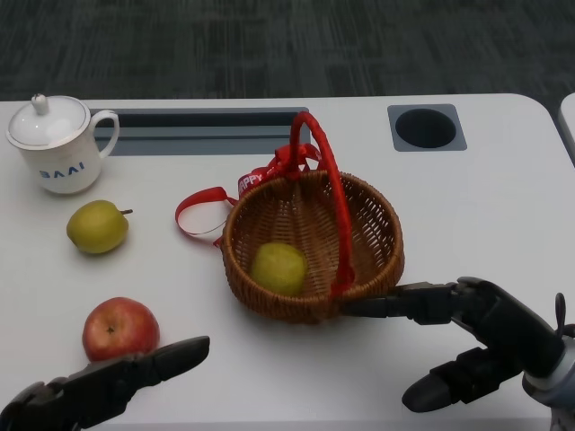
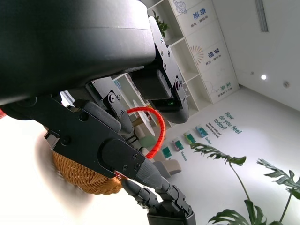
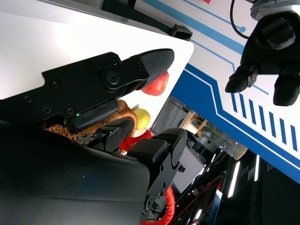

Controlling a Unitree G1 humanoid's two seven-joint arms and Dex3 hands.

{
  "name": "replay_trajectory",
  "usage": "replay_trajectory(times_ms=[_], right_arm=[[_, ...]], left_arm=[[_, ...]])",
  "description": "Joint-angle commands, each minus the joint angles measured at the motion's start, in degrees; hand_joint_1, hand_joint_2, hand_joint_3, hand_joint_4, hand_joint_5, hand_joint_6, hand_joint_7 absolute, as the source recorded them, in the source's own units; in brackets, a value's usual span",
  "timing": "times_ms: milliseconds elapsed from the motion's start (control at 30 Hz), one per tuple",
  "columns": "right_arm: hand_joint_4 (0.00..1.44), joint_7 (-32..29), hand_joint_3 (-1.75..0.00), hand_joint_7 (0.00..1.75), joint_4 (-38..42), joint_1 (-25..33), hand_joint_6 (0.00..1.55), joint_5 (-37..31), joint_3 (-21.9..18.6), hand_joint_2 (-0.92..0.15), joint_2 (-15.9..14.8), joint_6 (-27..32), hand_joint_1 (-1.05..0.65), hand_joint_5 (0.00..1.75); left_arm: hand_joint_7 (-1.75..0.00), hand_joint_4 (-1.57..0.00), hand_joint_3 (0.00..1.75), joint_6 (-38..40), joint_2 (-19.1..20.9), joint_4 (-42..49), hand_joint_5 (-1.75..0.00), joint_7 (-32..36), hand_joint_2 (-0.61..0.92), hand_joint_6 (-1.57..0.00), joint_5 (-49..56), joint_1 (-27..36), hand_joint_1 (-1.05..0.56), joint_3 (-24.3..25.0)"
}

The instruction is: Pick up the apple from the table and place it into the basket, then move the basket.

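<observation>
A red apple [image 1: 119,329] lies on the white table at the near left. My left hand [image 1: 99,388] hovers just in front of it, fingers stretched out flat and holding nothing. A woven basket [image 1: 269,301] with a red handle [image 1: 334,197] stands mid-table with a yellow-green apple [image 1: 278,268] inside. My right hand [image 1: 476,341] is at the basket's near right; its long fingers [image 1: 395,303] reach the rim by the handle's base, while the thumb hangs apart below. In the right wrist view the red apple [image 3: 157,85] and basket [image 3: 124,110] show past the fingers [image 3: 108,79].
A white lidded mug [image 1: 54,144] stands at the far left, with a yellow-green fruit [image 1: 97,226] in front of it. A red ribbon [image 1: 202,211] trails off the basket's left side. A slot [image 1: 198,130] and a round hole [image 1: 426,127] sit in the table's far part.
</observation>
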Motion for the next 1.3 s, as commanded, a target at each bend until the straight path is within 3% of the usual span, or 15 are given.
replay_trajectory(times_ms=[33, 600, 700, 833, 933, 1100, 1300], right_arm=[[0.71, -0.18, 0.00, 0.00, 0.32, -0.11, 0.65, 0.60, -0.75, -0.86, 0.00, -0.49, -0.49, 0.00], [0.70, 1.59, 0.00, 0.00, 0.57, -1.40, 0.64, 2.14, -0.79, -0.86, 0.41, 0.16, -0.49, 0.00], [0.70, 1.87, 0.00, 0.00, 0.39, -1.49, 0.64, 2.25, -0.84, -0.86, 0.46, 0.56, -0.48, 0.00], [0.70, 2.35, 0.00, 0.00, 0.17, -1.53, 0.63, 2.45, -0.85, -0.86, 0.50, 0.86, -0.48, 0.00], [0.69, 2.46, 0.00, 0.00, -0.22, -1.30, 0.63, 2.31, -0.80, -0.86, 0.35, 1.31, -0.48, 0.00], [0.70, 2.24, 0.00, 0.00, -0.65, -0.80, 0.63, 2.05, -0.85, -0.86, 0.36, 1.05, -0.48, 0.00], [0.70, 1.79, 0.00, 0.01, -1.21, -0.32, 0.65, 1.28, -0.75, -0.87, 0.02, 1.52, -0.49, 0.00]], left_arm=[[0.00, -0.99, 0.00, 0.06, 0.30, -0.42, -0.01, 0.53, 0.72, -0.89, -0.12, 0.38, -0.43, 0.25], [0.00, -0.96, 0.00, 0.61, -0.49, -1.05, 0.00, 1.46, 0.72, -0.86, 2.35, -0.18, -0.46, 0.94], [0.00, -0.78, 0.01, -0.22, -2.17, -2.01, 0.00, 3.73, 0.74, -0.73, 9.05, 0.03, -0.57, 4.26], [0.00, -0.37, 0.00, -0.20, -4.09, -3.13, 0.00, 8.07, 0.73, -0.42, 19.62, -0.52, -0.74, 9.73], [0.00, -0.18, 0.00, 0.87, -4.20, -1.11, 0.00, 11.71, 0.73, -0.24, 25.00, -2.16, -0.84, 12.59], [0.00, -0.07, 0.00, 1.61, -2.36, 5.96, 0.00, 17.85, 0.73, -0.16, 30.24, -5.81, -0.91, 15.48], [0.00, -0.04, 0.00, 0.49, 1.38, 20.86, -0.01, 25.80, 0.74, -0.11, 32.86, -12.84, -0.85, 15.28]])
